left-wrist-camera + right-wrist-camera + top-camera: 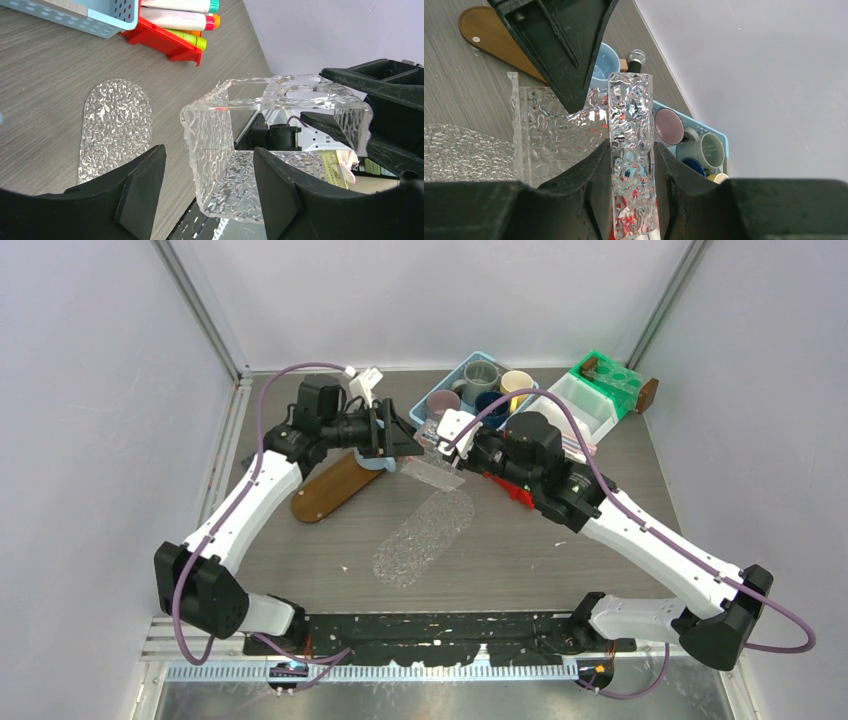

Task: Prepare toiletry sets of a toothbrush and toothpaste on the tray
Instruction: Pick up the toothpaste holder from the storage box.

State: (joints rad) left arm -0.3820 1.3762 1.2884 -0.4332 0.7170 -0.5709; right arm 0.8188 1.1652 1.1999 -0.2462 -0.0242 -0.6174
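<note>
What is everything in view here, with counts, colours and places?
clear stand: one, transparent, in the right tool's grip
clear oval tray: one, transparent, flat mid-table
wooden tray: one, brown, left of centre
toothpaste tubes: three visible, white and yellow-green, in the rack
rack: one, red, beside the basket
basket: one, light blue, far centre
mugs: four, grey, cream, mauve, dark blue, in the basket
white bin: one, far right
green bin: one, far right
microphone: one, black, beyond the wooden tray
left tool: black, open around the stand's wall
right tool: black, shut on the stand
</note>
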